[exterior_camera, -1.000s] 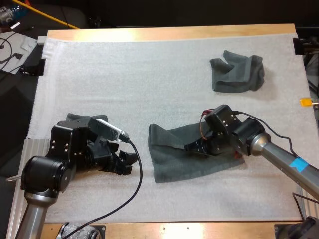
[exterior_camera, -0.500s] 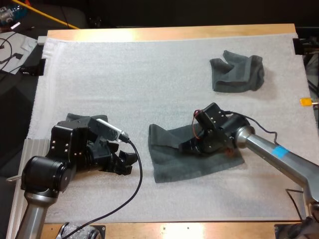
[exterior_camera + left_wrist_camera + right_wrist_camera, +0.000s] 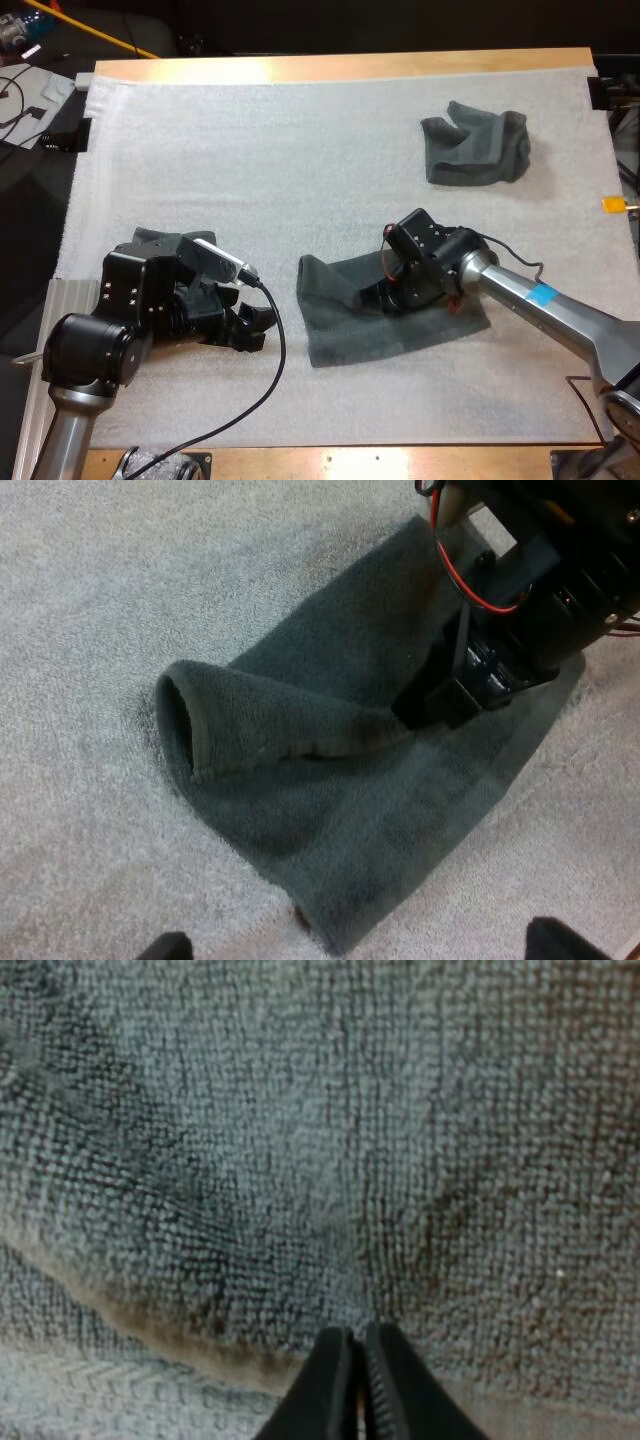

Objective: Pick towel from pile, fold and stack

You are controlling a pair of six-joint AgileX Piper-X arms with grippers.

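**A:** Entry, left side first?

**B:** The left claw [image 3: 252, 328] sits low over the mat [image 3: 250, 150], fingers well apart and gripping nothing. Dark cloth [image 3: 150, 237] pokes out from under that arm. Cannot tell whether it is a folded stack.

**A:** Centre?

**B:** The middle towel [image 3: 400, 335] lies mostly flat on the mat between the two arms. Its left edge stands up in a curled loop. From the loop a strip of cloth runs back over the towel to the right claw [image 3: 388, 297]. That claw is closed on the strip, its tips almost meeting through the terry.

**A:** Far right?

**B:** The crumpled towel [image 3: 477, 142] lies well apart, toward the mat's far right.

**A:** Step in hand?

**B:** Judged to be the first fold of the picked towel, part done. The next move likely calls for carrying the pinched edge low and straight across until it meets the opposite edge, then letting go. The free claw may need to pin the cloth against dragging.
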